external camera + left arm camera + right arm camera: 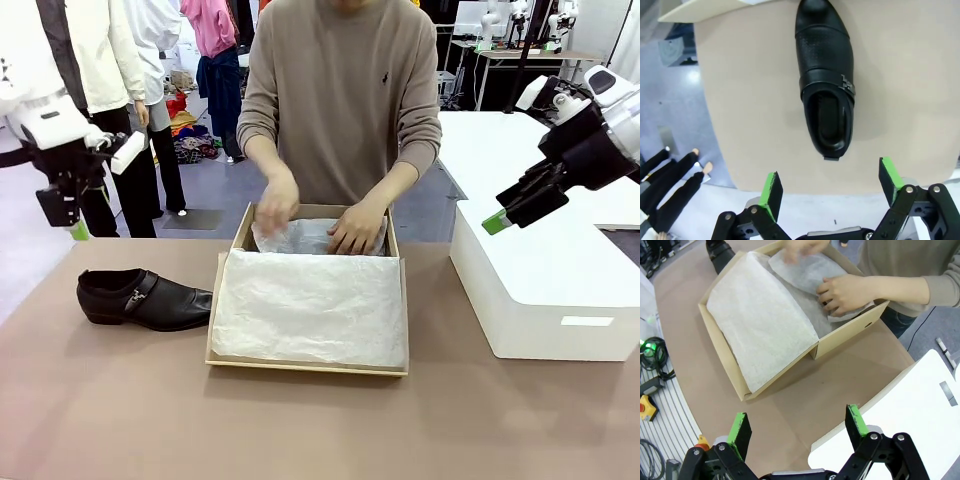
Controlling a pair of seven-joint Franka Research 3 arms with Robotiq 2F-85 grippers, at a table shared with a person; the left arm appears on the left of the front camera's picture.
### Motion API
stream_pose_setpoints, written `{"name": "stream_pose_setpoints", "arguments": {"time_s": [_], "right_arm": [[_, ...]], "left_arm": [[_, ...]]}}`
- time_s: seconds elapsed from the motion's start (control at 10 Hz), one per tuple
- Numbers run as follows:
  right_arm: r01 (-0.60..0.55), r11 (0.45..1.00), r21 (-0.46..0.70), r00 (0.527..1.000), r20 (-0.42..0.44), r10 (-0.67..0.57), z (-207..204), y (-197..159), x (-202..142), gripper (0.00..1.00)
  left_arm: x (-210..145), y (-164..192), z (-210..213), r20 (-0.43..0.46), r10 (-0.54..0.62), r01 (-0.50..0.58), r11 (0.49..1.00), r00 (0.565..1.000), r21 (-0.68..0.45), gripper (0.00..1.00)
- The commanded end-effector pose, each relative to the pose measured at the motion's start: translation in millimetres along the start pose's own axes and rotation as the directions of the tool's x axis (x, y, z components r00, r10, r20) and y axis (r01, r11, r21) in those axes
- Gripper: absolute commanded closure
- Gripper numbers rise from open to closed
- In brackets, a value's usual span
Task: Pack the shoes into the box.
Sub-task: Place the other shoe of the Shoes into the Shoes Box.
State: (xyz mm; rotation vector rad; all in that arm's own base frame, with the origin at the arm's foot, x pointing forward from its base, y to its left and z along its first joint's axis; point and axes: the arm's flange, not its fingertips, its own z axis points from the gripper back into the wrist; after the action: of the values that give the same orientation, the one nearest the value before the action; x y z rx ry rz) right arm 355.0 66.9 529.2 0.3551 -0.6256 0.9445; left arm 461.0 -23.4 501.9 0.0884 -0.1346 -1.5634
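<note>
Hands [355, 228] are working inside the flat brown cardboard box [305, 366]; we are staying well clear of them with the left end effector [830, 182] and right end effector [797, 424] (both released, empty).

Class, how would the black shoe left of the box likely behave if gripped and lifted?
The shoe looks glossy, so it may slip in a grip. Its open collar probably flexes when squeezed; the heel seems stiffer. Flat on its sole, it shouldn't roll.

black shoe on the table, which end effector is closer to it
Left. The left end effector hovers open above the shoe, at its heel end; the right end effector hangs open over the white block, on the far side of the box.
</note>
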Motion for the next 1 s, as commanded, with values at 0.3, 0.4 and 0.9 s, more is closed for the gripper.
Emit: {"name": "stream_pose_setpoints", "arguments": {"time_s": [0.3,0.4,0.9], "right_arm": [[-0.002,1.0,0.009,1.0,0.014,0.002,-0.9,-1.2,0.3,0.0],[-0.002,1.0,0.009,1.0,0.014,0.002,-0.9,-1.2,0.3,0.0],[-0.002,1.0,0.009,1.0,0.014,0.002,-0.9,-1.2,0.3,0.0]], "left_arm": [[0.5,4.4,-21.6,-0.002,0.001,-0.001,1.0,1.0,-0.027,0.0],[0.5,4.4,-21.6,-0.002,0.001,-0.001,1.0,1.0,-0.027,0.0],[2.1,6.5,-21.9,0.0,-0.001,0.001,1.0,1.0,-0.026,0.0]]}}
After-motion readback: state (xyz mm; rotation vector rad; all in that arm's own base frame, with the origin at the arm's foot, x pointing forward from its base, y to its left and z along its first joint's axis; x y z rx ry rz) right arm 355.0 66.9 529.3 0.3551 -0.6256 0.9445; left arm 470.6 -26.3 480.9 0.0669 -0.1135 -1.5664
